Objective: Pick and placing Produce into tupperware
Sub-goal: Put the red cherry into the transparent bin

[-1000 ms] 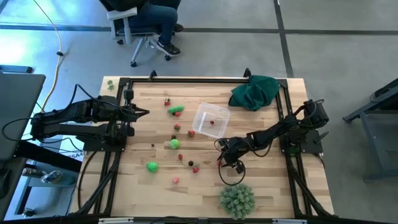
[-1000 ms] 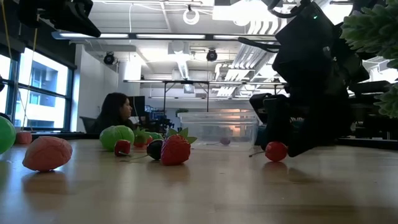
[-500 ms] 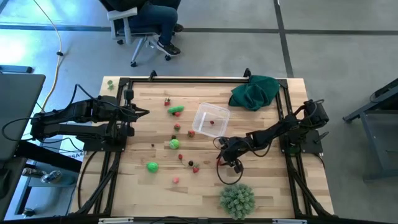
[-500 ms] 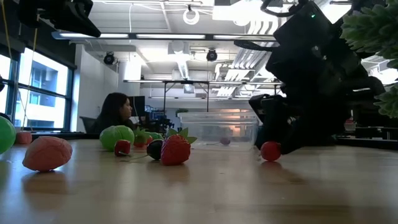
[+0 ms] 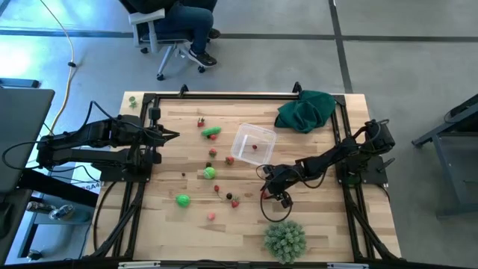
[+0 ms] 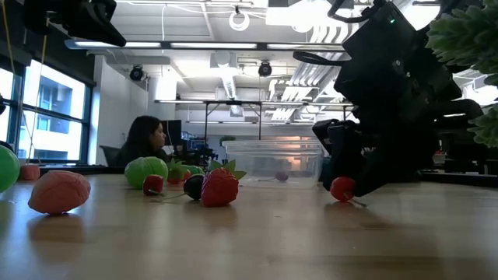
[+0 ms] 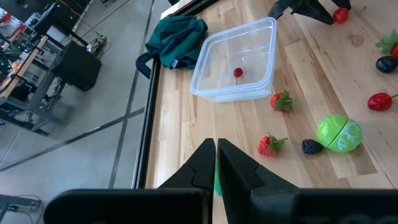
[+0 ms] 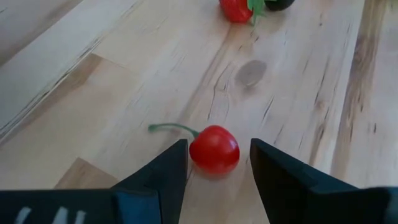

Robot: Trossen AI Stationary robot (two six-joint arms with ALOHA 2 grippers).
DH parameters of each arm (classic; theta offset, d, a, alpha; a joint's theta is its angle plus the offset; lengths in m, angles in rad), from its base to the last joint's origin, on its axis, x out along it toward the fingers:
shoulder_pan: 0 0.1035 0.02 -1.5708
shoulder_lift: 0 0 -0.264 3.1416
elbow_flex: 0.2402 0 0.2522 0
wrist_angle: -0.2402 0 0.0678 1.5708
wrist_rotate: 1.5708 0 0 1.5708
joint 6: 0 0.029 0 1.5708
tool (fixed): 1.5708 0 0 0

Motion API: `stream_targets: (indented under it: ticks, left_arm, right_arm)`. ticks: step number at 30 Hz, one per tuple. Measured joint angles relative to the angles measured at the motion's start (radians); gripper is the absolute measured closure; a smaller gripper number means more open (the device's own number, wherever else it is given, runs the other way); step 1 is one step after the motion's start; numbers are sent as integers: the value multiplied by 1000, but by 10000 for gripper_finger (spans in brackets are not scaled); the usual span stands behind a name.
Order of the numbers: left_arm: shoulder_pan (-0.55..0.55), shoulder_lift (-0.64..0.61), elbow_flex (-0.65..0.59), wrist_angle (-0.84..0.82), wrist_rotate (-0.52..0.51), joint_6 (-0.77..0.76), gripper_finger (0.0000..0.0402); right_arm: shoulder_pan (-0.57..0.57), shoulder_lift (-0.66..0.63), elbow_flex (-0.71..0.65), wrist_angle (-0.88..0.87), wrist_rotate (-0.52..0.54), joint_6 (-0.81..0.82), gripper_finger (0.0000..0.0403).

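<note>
Right wrist view: my right tool (image 8: pixel 213 163) stands part open with a cherry (image 8: pixel 214 148) between its fingers, lined up for closing, nothing gripped. At 11 o'clock beyond, the tupperware (image 5: pixel 253 143) waits. My left tool (image 5: pixel 173 135) idles shut, empty, at the table's (image 5: pixel 321 224) 9 o'clock edge.

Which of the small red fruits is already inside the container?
The lone red berry on the floor of the clear container. The strawberries lie outside on the table, and the stemmed cherry sits between the right hand's open fingers.
</note>
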Motion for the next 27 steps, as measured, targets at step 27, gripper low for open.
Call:
stream_targets:
  ticks: [27]
  left_arm:
    - [0, 0, 0, 0, 0, 0, 392]
  right_arm:
    - [0, 0, -1, 5, -40, 6, 292]
